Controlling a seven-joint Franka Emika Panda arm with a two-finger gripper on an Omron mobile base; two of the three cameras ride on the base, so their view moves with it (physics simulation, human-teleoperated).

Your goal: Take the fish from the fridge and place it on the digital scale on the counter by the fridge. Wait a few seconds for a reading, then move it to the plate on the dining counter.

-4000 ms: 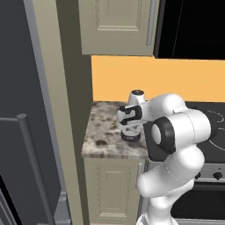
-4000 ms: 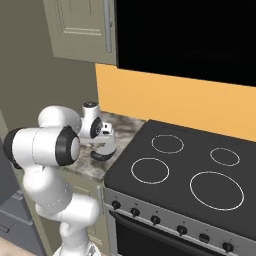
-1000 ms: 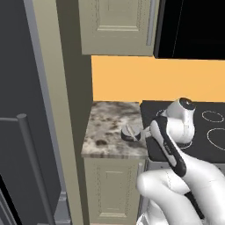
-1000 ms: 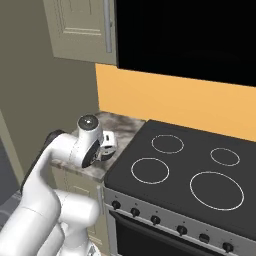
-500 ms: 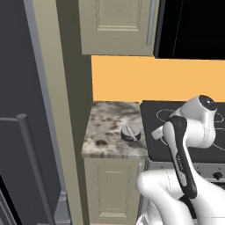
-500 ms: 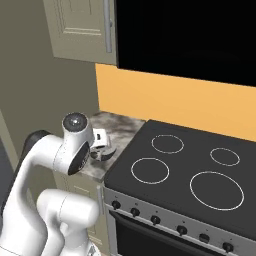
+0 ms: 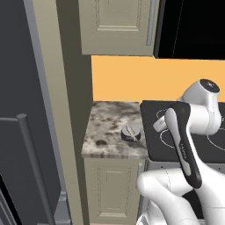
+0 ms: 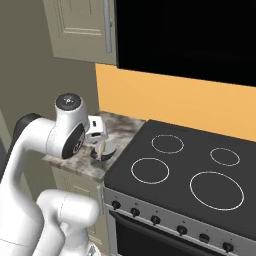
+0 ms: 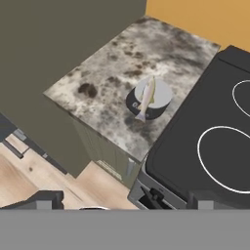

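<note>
1. Right now the fish lies across the top of the digital scale, its tail end overhanging the disc's rim towards the front edge of the tabletop.
2. Its long axis runs roughly front to back on the granite, slightly slanted, so a grasp across the narrow body would suit best.
3. From the hand view, the fish sits well below and ahead of the fingers, which hang out past the tabletop's front edge; only their dark tips show at the bottom, so I cannot tell how far apart they are.
4. Judging by this, the weighing pause looks to be in hand.
5. Room is tight: the stove lies just beside the scale on one side, while the granite on the other side is bare.
</note>
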